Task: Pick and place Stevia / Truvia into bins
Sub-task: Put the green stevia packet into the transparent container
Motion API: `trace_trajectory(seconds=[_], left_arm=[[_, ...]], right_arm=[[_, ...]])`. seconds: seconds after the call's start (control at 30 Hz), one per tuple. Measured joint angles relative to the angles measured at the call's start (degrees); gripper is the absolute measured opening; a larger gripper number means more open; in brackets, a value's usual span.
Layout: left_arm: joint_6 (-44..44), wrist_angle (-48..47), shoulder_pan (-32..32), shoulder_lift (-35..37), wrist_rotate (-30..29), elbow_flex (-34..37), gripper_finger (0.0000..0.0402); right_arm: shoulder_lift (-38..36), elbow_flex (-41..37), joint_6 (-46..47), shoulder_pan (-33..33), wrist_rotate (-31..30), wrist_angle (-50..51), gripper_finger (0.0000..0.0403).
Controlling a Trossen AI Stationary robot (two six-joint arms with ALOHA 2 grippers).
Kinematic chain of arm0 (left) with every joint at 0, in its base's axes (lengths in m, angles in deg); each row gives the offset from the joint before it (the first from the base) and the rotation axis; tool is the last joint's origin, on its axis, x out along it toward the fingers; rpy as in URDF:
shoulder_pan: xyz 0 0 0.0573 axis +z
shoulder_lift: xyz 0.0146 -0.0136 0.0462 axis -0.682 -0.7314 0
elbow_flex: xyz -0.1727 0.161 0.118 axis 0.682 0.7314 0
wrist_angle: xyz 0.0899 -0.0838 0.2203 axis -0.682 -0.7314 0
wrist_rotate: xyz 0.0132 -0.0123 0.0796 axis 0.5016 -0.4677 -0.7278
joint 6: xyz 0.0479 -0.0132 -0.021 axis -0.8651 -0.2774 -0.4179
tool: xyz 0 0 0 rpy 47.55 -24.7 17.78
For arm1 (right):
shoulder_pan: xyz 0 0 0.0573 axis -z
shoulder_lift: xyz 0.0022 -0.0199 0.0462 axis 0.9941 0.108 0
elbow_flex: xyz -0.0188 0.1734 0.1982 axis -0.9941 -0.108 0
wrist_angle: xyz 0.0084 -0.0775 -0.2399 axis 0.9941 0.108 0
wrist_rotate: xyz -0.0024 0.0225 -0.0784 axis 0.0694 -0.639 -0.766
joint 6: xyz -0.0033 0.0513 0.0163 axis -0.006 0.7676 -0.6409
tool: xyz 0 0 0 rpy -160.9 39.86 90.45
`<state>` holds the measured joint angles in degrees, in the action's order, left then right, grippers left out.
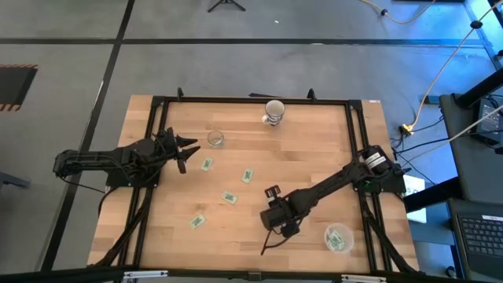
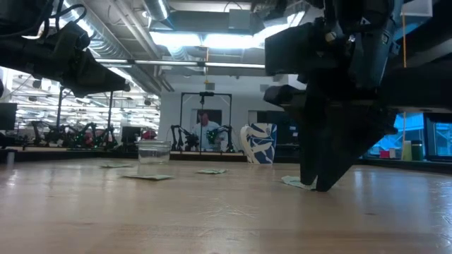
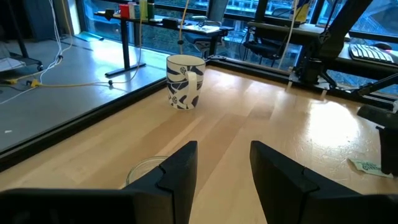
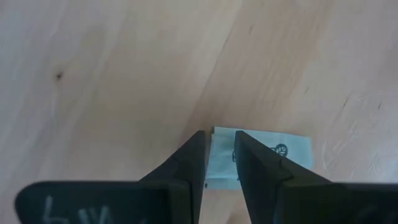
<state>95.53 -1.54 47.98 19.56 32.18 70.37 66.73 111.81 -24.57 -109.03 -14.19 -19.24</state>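
Lying flat on the table (image 1: 314, 141) near the right front, sachet (image 4: 267, 155) being straddled by right gripper (image 4: 219, 158), fingers narrowed around one edge, likely for lifting toward the tub (image 1: 339, 237) nearby. Waiting far left, left gripper (image 1: 185, 151) partly open.

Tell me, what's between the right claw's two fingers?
A sachet lying flat on the table. The right wrist view shows the right gripper's fingers straddling its edge.
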Motion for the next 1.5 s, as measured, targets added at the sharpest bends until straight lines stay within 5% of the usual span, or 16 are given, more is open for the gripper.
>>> trace_trajectory(seconds=[0.33, 0.77, 1.1, 1.5], left_arm=[[0.0, 0.0, -0.01, 0.0, -0.02, 0.0, 0.0143], [0.0, 0.0, -0.01, 0.0, -0.07, 0.0, 0.0143], [-0.02, 0.0, -0.01, 0.0, -0.09, 0.0, 0.0143], [-0.02, -0.02, -0.01, 0.0, -0.14, 0.0, 0.0143]], right_arm=[[-0.17, -1.04, 1.52, 0.0, -0.07, -0.66, 0.0087], [-0.07, -1.11, 1.62, -0.04, 0.19, -0.55, 0.0019], [-0.22, -1.15, 2.34, -0.04, 0.21, -0.33, 0.0009], [-17.33, -1.39, 28.49, -2.11, 2.8, 8.43, 0.0008]])
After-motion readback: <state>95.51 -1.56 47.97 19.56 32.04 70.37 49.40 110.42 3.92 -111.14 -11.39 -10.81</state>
